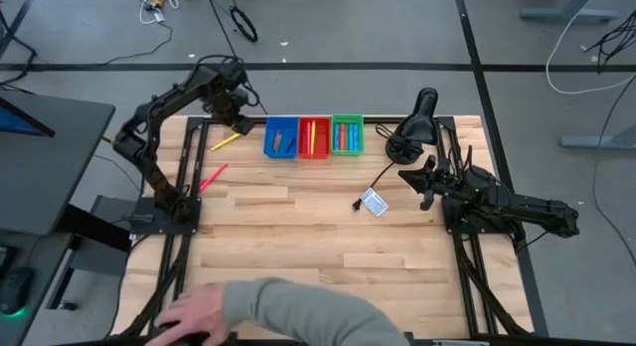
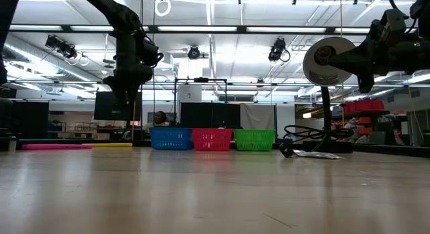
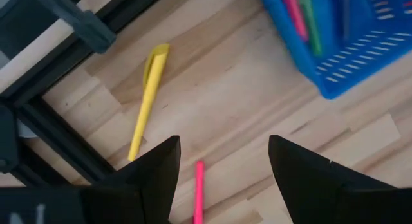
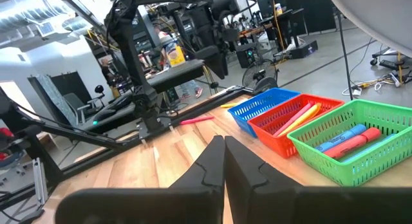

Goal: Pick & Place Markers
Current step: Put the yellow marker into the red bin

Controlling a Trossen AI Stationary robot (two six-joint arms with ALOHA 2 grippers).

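Observation:
A yellow marker (image 1: 226,141) (image 3: 148,98) and a pink marker (image 1: 213,177) (image 3: 198,192) lie flat on the table near its far left corner. More markers lie inside the blue bin (image 1: 281,137), the red bin (image 1: 314,137) and the green bin (image 1: 347,135) at the far edge. My left gripper (image 1: 238,122) (image 3: 222,147) hangs open above the table between the yellow marker and the blue bin (image 3: 335,37), touching nothing. My right gripper (image 1: 419,179) (image 4: 224,166) is shut and empty at the table's right side.
A white-and-blue card with a cable (image 1: 375,202) lies right of centre. A black lamp-like stand (image 1: 417,122) sits at the far right. A person's arm in a grey sleeve (image 1: 298,311) reaches over the near edge. Black frame rails (image 3: 58,127) run along the left edge.

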